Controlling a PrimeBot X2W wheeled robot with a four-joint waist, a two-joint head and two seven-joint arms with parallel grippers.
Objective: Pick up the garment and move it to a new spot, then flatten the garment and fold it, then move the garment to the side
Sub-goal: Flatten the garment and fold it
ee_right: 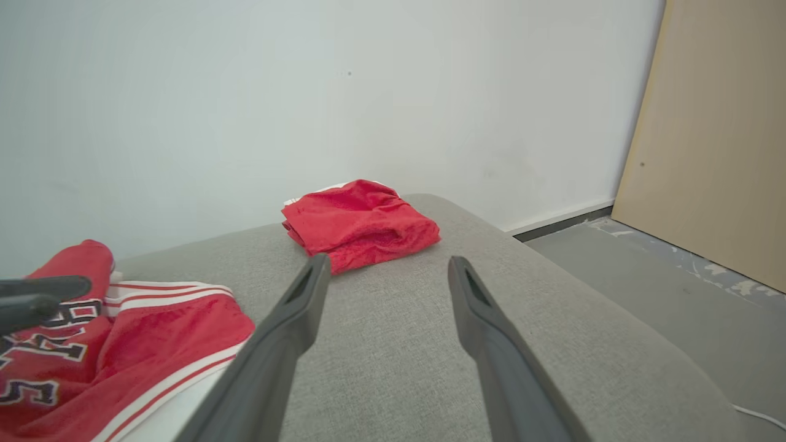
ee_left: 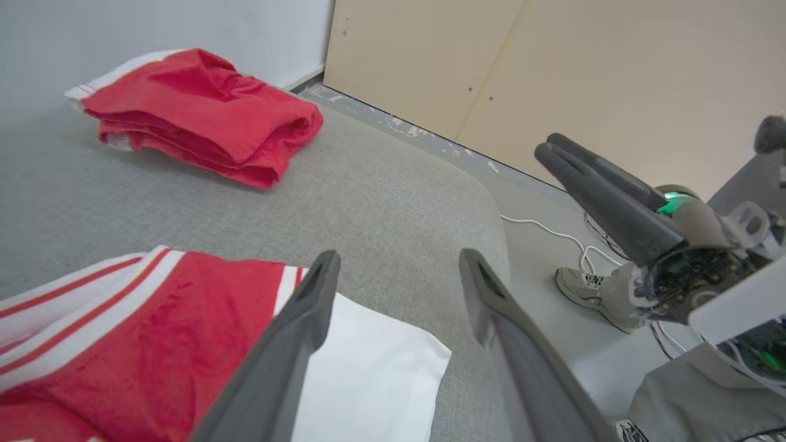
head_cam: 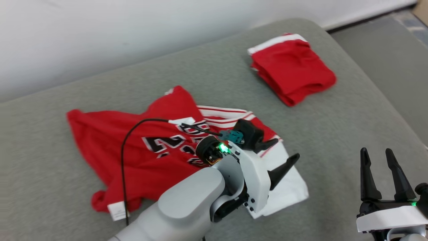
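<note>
Red white-striped jersey [head_cam: 110,144], red folded garment [head_cam: 292,70], grey cushion [head_cam: 334,134]

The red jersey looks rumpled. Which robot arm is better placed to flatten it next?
Probably the left. The left gripper hangs open right over the jersey at its white edge, while the right gripper, also open, sits off to the side above bare grey cushion.

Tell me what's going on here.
The robot is working on a red jersey that lies rumpled, not yet flattened, on a grey cushion. Its left gripper is over the jersey's white-trimmed edge with fingers open, gripping nothing. The right gripper hovers open off to the side, empty. Another red garment lies folded near the cushion's far corner.
</note>
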